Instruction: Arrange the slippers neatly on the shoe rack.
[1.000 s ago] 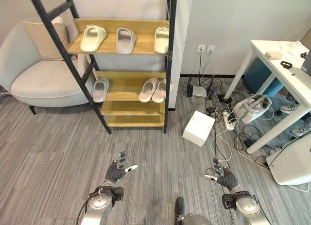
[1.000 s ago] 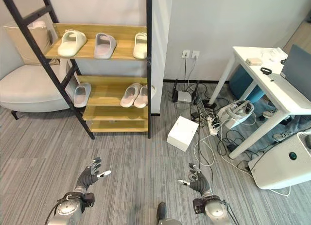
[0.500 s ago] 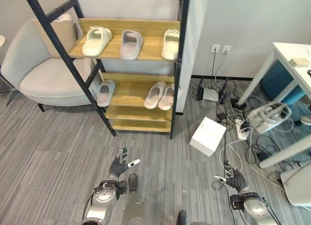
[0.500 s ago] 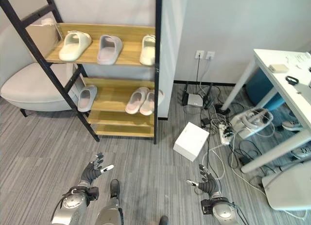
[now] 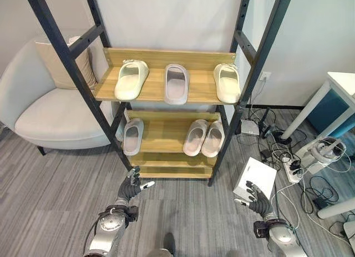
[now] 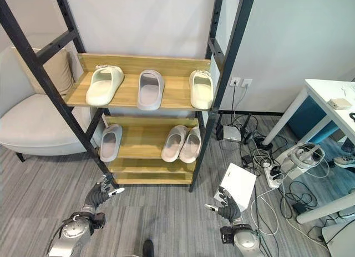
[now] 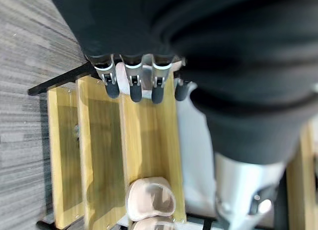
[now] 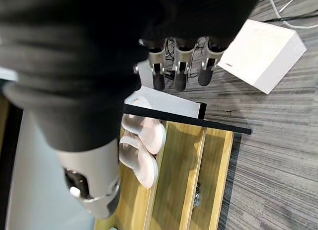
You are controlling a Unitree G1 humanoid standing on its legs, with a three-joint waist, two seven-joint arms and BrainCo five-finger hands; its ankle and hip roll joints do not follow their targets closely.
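While the two eye views take in most of the shoe rack, a black-framed stand with wooden shelves against the wall, the wrist views catch parts of its lower shelves from close by. On the top wooden shelf lie three slippers, well apart: a cream slipper toward the robot's left, a grey slipper in the middle and another cream slipper at the right. On the middle shelf a lone grey slipper lies at the left end, and a pale pink pair lies side by side, touching, at the right. The right wrist view shows that pink pair past the fingers, together with the white box on the carpet; the left wrist view shows a pink slipper on a shelf. An armchair stands left of the rack, and a power strip lies among cables to the right.

The left hand hovers low in front of the rack's left leg, fingers spread and straight, holding nothing. The right hand hovers beside the white box, fingers likewise spread and empty.
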